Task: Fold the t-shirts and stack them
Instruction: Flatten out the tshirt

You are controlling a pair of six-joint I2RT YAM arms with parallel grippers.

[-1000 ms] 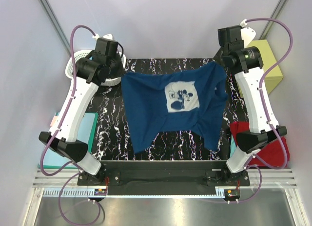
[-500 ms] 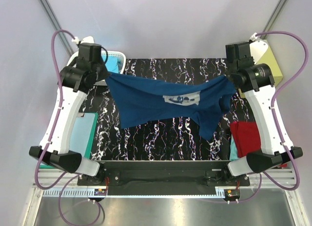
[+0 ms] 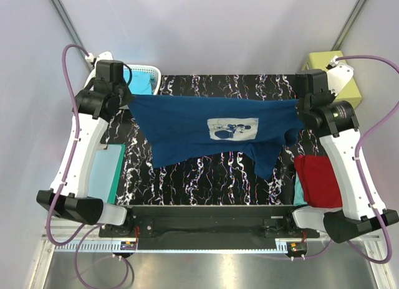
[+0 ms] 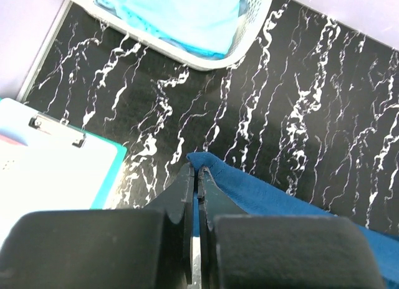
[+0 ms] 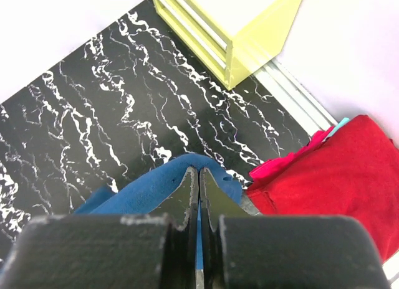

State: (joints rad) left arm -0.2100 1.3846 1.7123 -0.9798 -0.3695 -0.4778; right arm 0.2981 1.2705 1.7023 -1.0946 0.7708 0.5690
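Observation:
A navy blue t-shirt (image 3: 187,130) with a pale square cartoon print (image 3: 232,128) hangs stretched in the air between my two grippers, its lower part drooping toward the black marbled table. My left gripper (image 3: 131,99) is shut on the shirt's left top corner (image 4: 215,170), seen pinched at the fingertips (image 4: 197,172) in the left wrist view. At the other end, the right gripper (image 3: 298,108) is shut on the right corner (image 5: 156,183), with cloth bulging round its tips (image 5: 199,172). A red t-shirt (image 3: 321,177) lies at the table's right edge, and a turquoise one (image 3: 140,83) sits in the basket.
A white basket (image 3: 151,73) stands at the back left corner. A teal clipboard (image 3: 103,174) with white paper lies along the left edge. A yellow box (image 3: 340,68) sits at the back right. The red shirt (image 5: 336,189) lies on the near side of my right gripper.
Both arms have swung outward and pulled the navy shirt taut between them. The shirt went from spread facing the camera, to steeply tilted, to less tilted with the print showing more fully.

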